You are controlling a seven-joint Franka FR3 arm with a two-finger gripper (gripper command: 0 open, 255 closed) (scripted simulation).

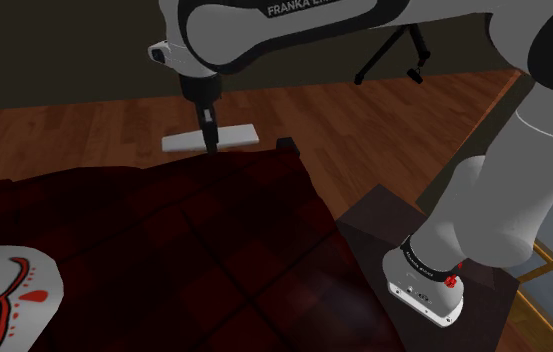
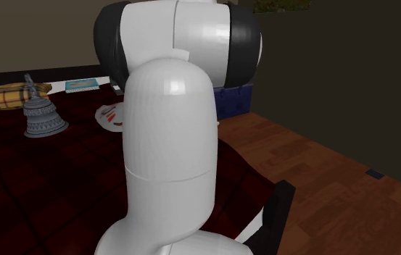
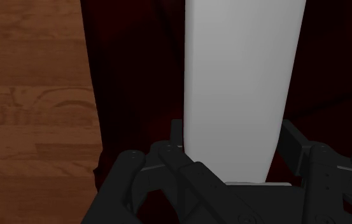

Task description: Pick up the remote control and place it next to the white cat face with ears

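The remote control (image 1: 234,138) is a plain white flat slab, and my black gripper (image 1: 207,143) is shut on it near the far edge of the dark red chequered cover (image 1: 194,240). In the wrist view the remote control (image 3: 241,89) runs lengthwise away from the gripper (image 3: 235,162), clasped between both fingers (image 3: 168,153), with the red cover beneath it. The white cat face (image 1: 4,290), marked in red and black, lies on the cover at the shoulder view's lower left, well away from the gripper. In the second exterior view the arm partly hides the cat face (image 2: 110,116).
Wooden floor (image 1: 364,120) lies beyond the cover's far edge. The arm's stand (image 1: 434,260) is at the shoulder view's lower right. A grey bell-shaped ornament (image 2: 44,116) rests on the cover; a yellow plaid cushion (image 2: 10,95) and a flat teal item (image 2: 84,85) rest on the white strip beyond the cover's edge.
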